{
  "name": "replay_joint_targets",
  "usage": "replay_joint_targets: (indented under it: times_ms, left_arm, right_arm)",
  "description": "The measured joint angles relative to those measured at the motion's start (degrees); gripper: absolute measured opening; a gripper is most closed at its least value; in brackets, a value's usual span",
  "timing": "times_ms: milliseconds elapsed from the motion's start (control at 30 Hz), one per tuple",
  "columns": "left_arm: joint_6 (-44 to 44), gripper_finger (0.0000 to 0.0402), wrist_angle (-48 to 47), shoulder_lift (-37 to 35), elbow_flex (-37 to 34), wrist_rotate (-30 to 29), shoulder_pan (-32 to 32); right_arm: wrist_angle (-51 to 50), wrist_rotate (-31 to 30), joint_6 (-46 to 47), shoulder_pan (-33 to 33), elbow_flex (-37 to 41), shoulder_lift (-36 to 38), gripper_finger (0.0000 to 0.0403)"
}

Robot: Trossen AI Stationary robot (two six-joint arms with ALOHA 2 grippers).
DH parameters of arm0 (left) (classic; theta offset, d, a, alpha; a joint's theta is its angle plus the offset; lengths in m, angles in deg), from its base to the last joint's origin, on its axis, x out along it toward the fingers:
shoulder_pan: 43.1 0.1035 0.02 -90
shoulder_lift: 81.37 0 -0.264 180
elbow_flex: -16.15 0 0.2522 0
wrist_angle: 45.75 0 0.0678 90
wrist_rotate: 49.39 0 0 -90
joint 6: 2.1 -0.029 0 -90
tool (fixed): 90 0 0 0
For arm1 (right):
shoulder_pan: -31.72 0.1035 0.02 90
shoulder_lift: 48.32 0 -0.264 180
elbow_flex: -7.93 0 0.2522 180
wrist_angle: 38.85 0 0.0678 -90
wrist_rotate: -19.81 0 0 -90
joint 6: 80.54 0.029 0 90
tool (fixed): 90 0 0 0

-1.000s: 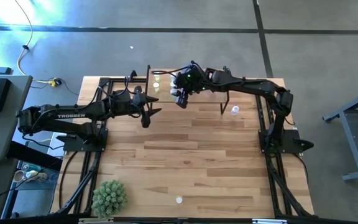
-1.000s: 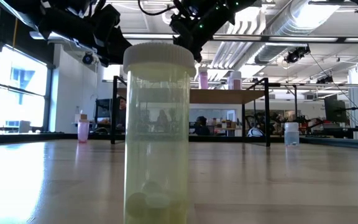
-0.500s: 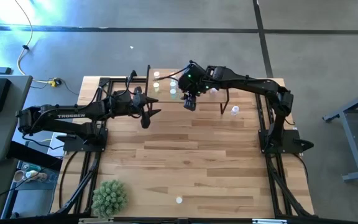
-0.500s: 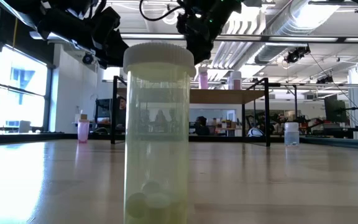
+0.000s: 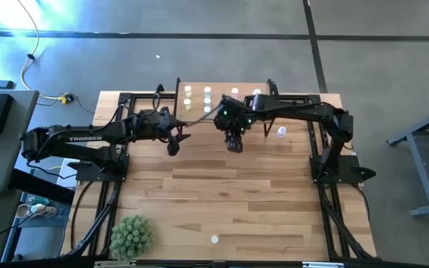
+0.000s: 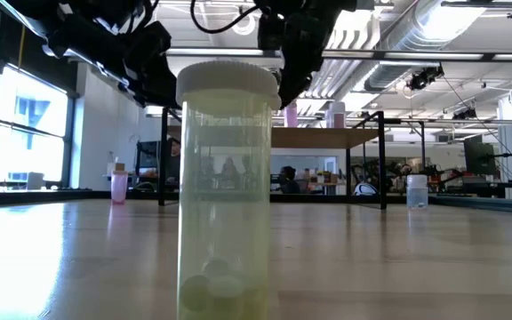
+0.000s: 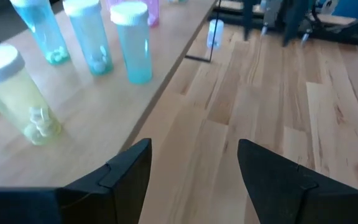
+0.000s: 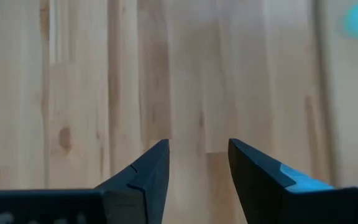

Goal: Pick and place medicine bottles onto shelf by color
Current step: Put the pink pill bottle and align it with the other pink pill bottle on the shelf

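Hovering with fingers apart and empty, the right gripper (image 5: 234,144) is being held just off the shelf (image 5: 196,112) edge.

The light-wood shelf (image 5: 222,95) sits at upper centre of the high view, with pale-capped medicine bottles (image 5: 208,91) standing upright on it in rows. One white bottle (image 5: 281,132) stands on the surface right of the shelf. A yellow bottle (image 6: 226,188) stands upright, filling the low view's centre.
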Motion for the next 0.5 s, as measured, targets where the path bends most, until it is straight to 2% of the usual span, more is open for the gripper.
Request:
replay_joint_targets:
  times_ms: [133, 233, 500]
  left_arm:
    - [1.20, 0.0227, -0.96, 0.00, -0.01, -0.01, -1.13]
    - [2.35, 0.0227, -2.93, 0.00, -0.01, -1.48, -2.69]
    - [13.80, 0.0227, -13.92, 0.00, -0.01, -17.47, -9.29]
  right_arm:
    - [3.44, -0.28, 4.51, 2.23, 5.32, 2.30, 0.0156]
    - [5.73, -2.69, 7.53, 4.33, 8.52, 4.11, 0.0156]
    - [7.58, -12.28, 13.75, 9.88, 12.90, 7.40, 0.0156]
